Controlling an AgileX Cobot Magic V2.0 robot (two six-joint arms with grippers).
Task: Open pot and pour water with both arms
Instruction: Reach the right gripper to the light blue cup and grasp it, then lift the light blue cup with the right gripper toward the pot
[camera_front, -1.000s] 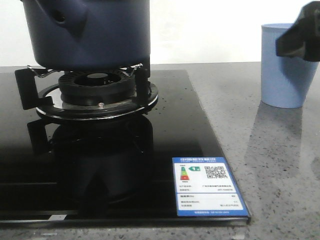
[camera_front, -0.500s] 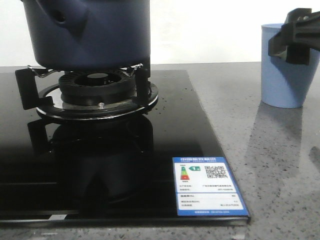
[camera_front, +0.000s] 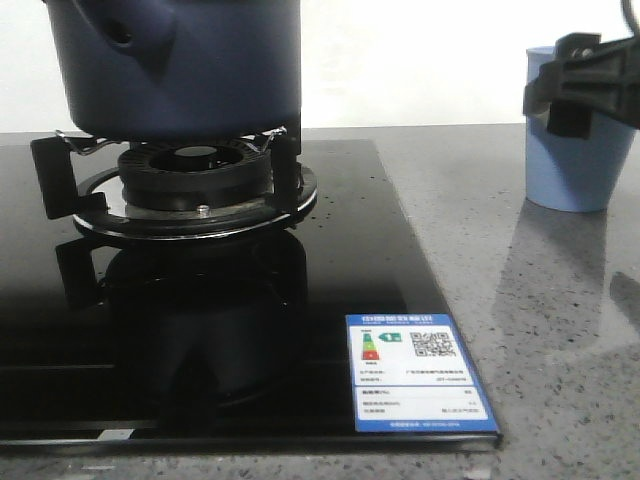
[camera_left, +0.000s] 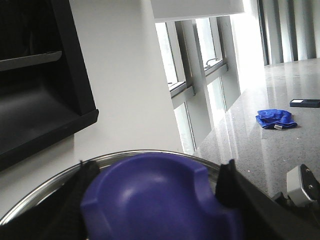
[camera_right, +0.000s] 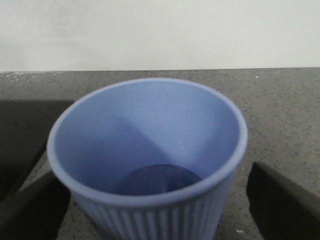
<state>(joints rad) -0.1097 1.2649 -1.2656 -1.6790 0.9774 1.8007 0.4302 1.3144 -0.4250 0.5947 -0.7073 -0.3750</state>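
The dark navy pot (camera_front: 180, 70) stands on the burner at the far left, its side stub with a round hole (camera_front: 120, 38) facing me. Its top is cut off by the picture's edge. My left gripper (camera_left: 155, 200) is shut on the blue knob (camera_left: 150, 185) of a lid with a metal rim (camera_left: 50, 185), held up against the wall and windows. The light blue ribbed cup (camera_front: 575, 170) stands on the counter at the right. My right gripper (camera_front: 585, 85) is open, with a finger (camera_right: 280, 200) on each side of the cup (camera_right: 150, 150), apart from it.
A gas burner with black pan supports (camera_front: 195, 185) sits on a black glass hob (camera_front: 250, 330) bearing a blue label (camera_front: 415, 372). Grey stone counter (camera_front: 540, 330) lies to the right. The left wrist view shows a blue cloth (camera_left: 274, 118) and a black shelf (camera_left: 40, 100).
My right gripper has moved left and a little down, from the picture's right edge to in front of the cup's upper part. The pot has not moved.
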